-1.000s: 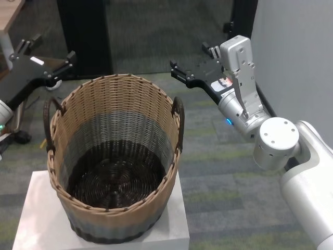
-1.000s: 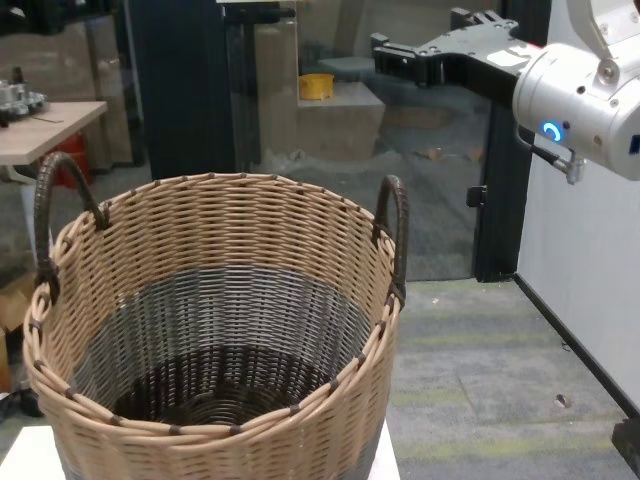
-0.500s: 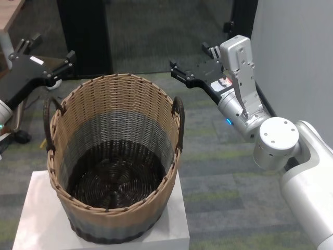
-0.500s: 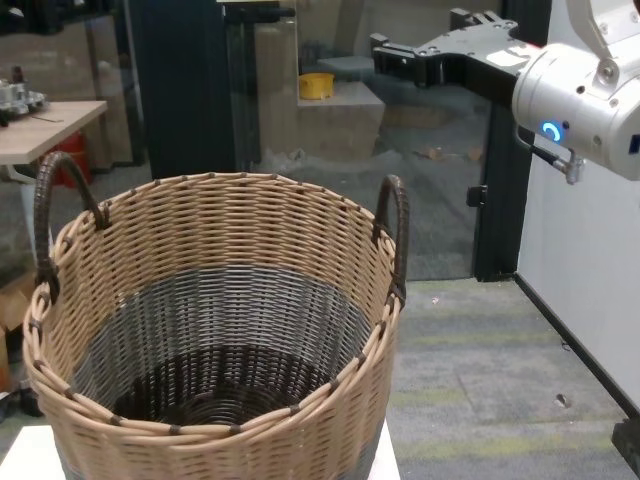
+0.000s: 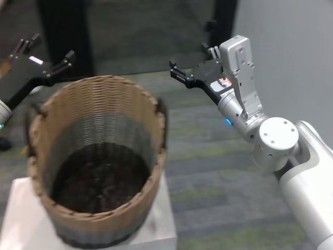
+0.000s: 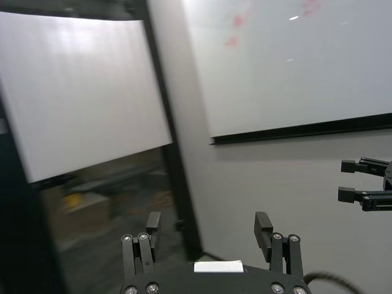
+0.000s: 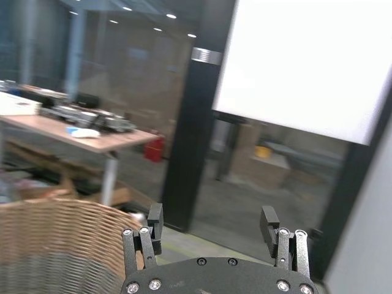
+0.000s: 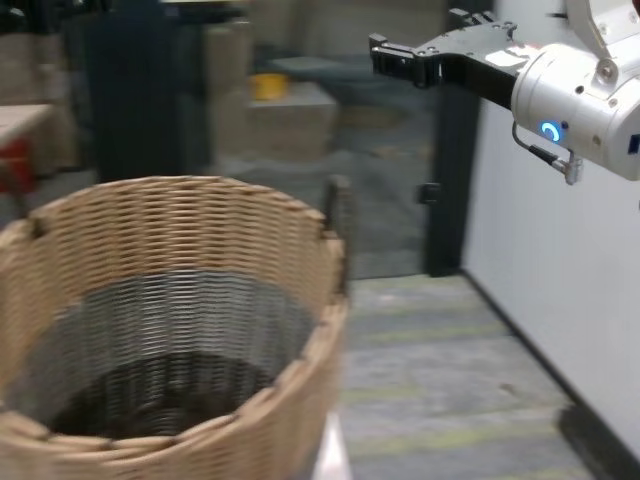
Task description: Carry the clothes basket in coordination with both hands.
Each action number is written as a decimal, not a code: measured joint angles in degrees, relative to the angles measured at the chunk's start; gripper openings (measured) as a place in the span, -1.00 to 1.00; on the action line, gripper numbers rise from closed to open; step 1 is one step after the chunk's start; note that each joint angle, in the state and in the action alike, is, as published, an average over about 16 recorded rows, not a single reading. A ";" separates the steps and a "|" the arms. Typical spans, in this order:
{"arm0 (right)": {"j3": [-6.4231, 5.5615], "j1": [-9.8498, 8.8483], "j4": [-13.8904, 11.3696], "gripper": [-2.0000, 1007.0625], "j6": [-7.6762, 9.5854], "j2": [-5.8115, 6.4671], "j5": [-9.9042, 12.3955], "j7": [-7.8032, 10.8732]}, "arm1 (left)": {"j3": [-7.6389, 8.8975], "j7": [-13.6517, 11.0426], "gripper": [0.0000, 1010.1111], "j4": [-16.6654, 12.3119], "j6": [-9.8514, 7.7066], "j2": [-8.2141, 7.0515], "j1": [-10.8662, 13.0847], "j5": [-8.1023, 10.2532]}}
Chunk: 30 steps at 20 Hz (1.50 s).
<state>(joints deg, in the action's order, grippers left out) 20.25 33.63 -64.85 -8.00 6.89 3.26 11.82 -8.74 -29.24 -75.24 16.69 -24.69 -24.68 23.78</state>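
Open air surrounds the round tan-and-grey wicker basket point(image 5: 96, 161); both black flat-fingered grippers, left point(image 5: 41, 60) and right point(image 5: 193, 65), hover spread-fingered beyond its rim.

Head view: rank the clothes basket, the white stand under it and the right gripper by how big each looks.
1. Clothes basket, clearly largest.
2. White stand, partly hidden, so unsure.
3. Right gripper, smallest, though farther from the camera.

Right gripper point(image 5: 191, 73) raised in the air at upper right, black fingers spread apart, nothing between them. White right wrist point(image 5: 234, 112) with lit blue ring light point(image 8: 549, 131), angled up from a white elbow joint point(image 5: 277, 141). Left gripper point(image 5: 46, 58) raised at far left, fingers apart and empty. Both wrist views show each gripper's fingers spread.
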 joint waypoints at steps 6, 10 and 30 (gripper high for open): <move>0.03 -0.01 -0.02 0.99 0.03 0.02 0.03 0.00 | 0.00 0.00 0.98 0.03 0.00 -0.02 -0.02 0.03; 0.04 -0.01 -0.03 0.99 0.05 0.03 0.06 0.00 | 0.00 0.00 0.98 0.04 0.00 -0.03 -0.03 0.04; 0.06 -0.01 -0.04 0.99 0.07 0.05 0.09 0.00 | 0.00 0.00 0.98 0.06 0.00 -0.04 -0.07 0.05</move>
<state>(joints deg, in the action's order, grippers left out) 20.31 33.62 -64.90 -7.93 6.94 3.35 11.82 -8.75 -29.24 -75.18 16.68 -24.73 -24.74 23.83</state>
